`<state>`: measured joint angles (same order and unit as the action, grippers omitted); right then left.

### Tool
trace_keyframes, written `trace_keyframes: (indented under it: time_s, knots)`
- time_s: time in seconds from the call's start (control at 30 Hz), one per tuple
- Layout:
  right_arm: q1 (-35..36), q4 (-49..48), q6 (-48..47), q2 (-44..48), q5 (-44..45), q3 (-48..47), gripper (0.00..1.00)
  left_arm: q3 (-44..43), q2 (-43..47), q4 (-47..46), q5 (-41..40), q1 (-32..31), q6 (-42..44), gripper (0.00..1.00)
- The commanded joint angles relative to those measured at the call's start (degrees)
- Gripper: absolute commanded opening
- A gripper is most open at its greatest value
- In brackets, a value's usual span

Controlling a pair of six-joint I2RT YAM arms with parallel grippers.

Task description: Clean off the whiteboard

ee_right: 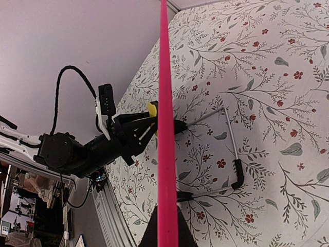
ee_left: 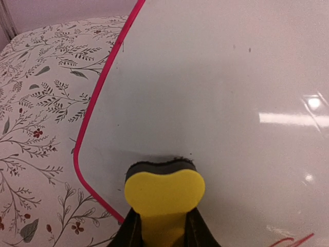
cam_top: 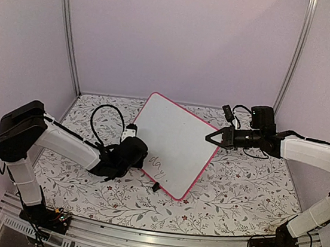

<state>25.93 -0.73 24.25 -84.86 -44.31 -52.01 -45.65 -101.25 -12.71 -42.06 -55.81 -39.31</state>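
The whiteboard (cam_top: 175, 140), white with a pink-red frame, stands tilted in the middle of the table. Red handwriting (cam_top: 161, 166) remains near its lower corner. My left gripper (cam_top: 139, 150) is shut on a yellow eraser (ee_left: 164, 193) with a black felt face, pressed against the board near its left edge. My right gripper (cam_top: 213, 137) is shut on the board's right frame edge (ee_right: 166, 128) and holds the board steady. In the right wrist view the frame runs straight up between my jaws, and the left arm (ee_right: 87, 149) shows behind it.
The table carries a floral cloth (cam_top: 241, 187). A wire stand (ee_right: 234, 154) with black tips props the board from behind. One black clip foot (cam_top: 155, 187) rests at the board's lower edge. Metal posts (cam_top: 68, 27) and pale walls enclose the cell.
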Motion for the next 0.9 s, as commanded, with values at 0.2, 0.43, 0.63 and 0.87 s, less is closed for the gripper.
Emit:
trace_keyframes:
  time_s: [0.2, 0.43, 0.63, 0.87]
  knots:
    - [2.4, 6.5, -1.8, -3.4, 0.3, 1.7, 0.0, -7.5, -6.1, 19.5, -3.5, 0.3, -8.5, 0.0]
    - [2.5, 6.6, -1.8, -3.4, 0.3, 1.6, 0.0, -6.8, -5.2, 20.7, -4.9, 0.5, -11.1, 0.0]
    - [2.5, 6.6, -1.8, -3.5, 0.3, 1.6, 0.0, -6.2, -3.7, 20.9, -5.5, 1.1, -12.5, 0.0]
    - [2.5, 6.6, -1.8, -3.4, 0.4, 1.6, 0.0, -2.6, 1.2, 14.1, -5.9, 1.1, -10.3, 0.0]
